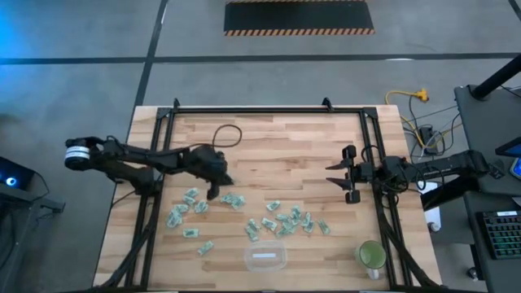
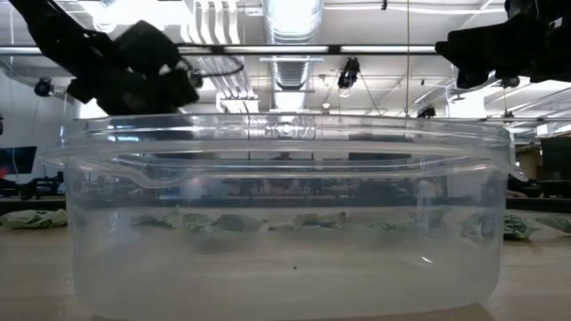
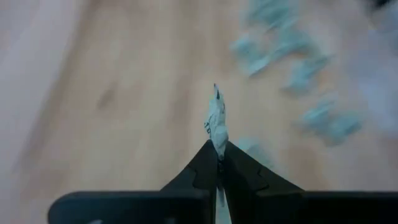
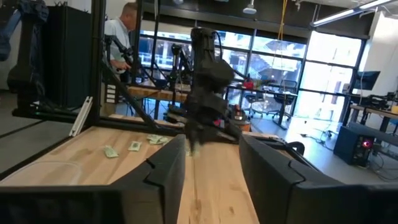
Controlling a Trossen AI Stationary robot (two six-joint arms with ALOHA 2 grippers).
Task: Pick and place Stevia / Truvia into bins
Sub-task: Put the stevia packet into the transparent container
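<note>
High view: the left gripper is hanging over the wooden table, just behind the left part of the sachets, which are lying scattered in a loose band. The tub is sitting near the table's front edge, just in front of that band, with nothing inside. A round green cup is standing to the tub's right. The right gripper is waiting well to the tub's far right, fingers partly open and holding nothing.

Low view: the tub is filling the frame; its walls are clear, smooth plastic with a rolled rim and rounded corners. Sachets are showing through it as flat, crumpled, pale green shapes on the table behind.

Left wrist view: the left gripper's two dark fingers are pinched together on one sachet, which is standing up thin, creased and papery between the tips. More sachets are lying on the pale wood beyond.

Right wrist view: the right gripper's fingers are standing apart, empty. A person is standing in the room beyond the table.

Judgement: the pick appears done and the carry step is in hand. The next move calls for taking the held sachet across the band to above the tub, then releasing it inside the walls.
</note>
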